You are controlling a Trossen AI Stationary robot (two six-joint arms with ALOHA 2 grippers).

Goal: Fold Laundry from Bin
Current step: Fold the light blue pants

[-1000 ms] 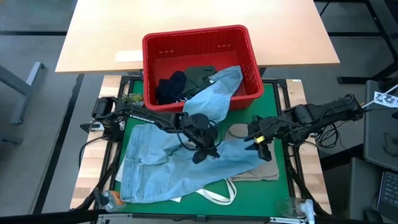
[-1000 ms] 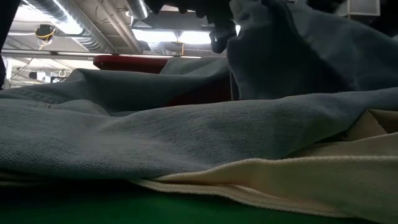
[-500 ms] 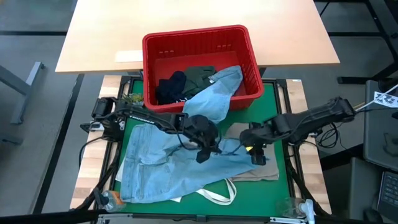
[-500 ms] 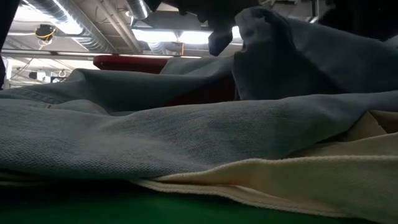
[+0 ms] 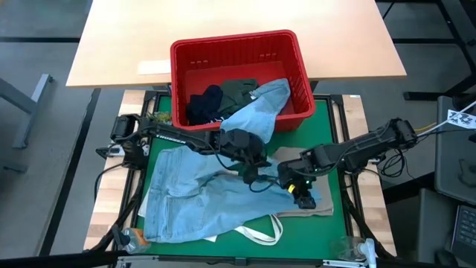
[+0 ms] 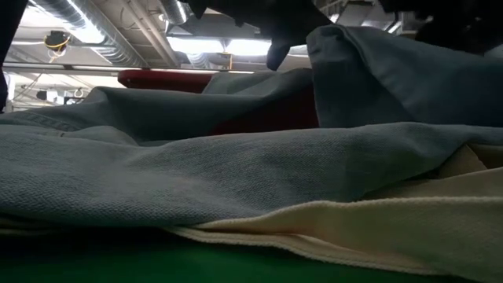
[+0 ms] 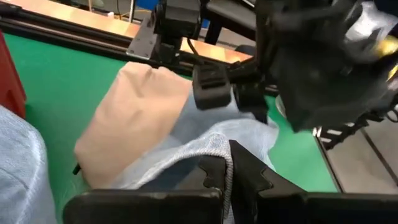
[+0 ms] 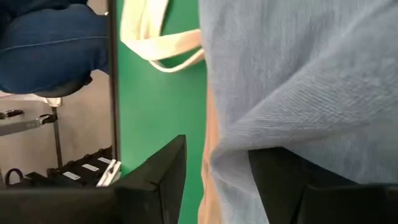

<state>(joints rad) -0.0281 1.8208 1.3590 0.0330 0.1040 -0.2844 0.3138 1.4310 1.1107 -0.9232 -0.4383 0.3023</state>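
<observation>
Light blue jeans (image 5: pixel 193 201) lie spread on the green mat, one leg (image 5: pixel 260 112) running up over the front rim of the red bin (image 5: pixel 238 46), which holds dark garments (image 5: pixel 216 100). My left gripper (image 5: pixel 251 171) is at the mat's middle, shut on a raised fold of the jeans (image 6: pixel 393 79). My right gripper (image 5: pixel 300 192) stands open just right of it, low over the jeans' edge (image 8: pixel 249 143) and the beige cloth (image 5: pixel 321 199). In the right wrist view the denim edge lies between its fingers. My left gripper pinches a raised fold of the jeans (image 7: pixel 219 149) between its two shut fingers, coming slanting down from the table's left. The fold stands lifted off the mat and the rest of the jeans lies on it. My right gripper: I cannot tell whether its fingers (image 8: pixel 155 180) touch the denim.
A white tote bag's handle (image 5: pixel 260 234) sticks out from under the jeans at the near edge. The bin stands at the mat's far edge, against a wooden table (image 5: pixel 134 37). Bare green mat (image 5: pixel 331 134) shows at the far right.
My right gripper has come down and toward the table's near edge, tipping downward, to the jeans' edge beside my left gripper. My left gripper has turned and shifted toward the bin with the raised denim fold.
</observation>
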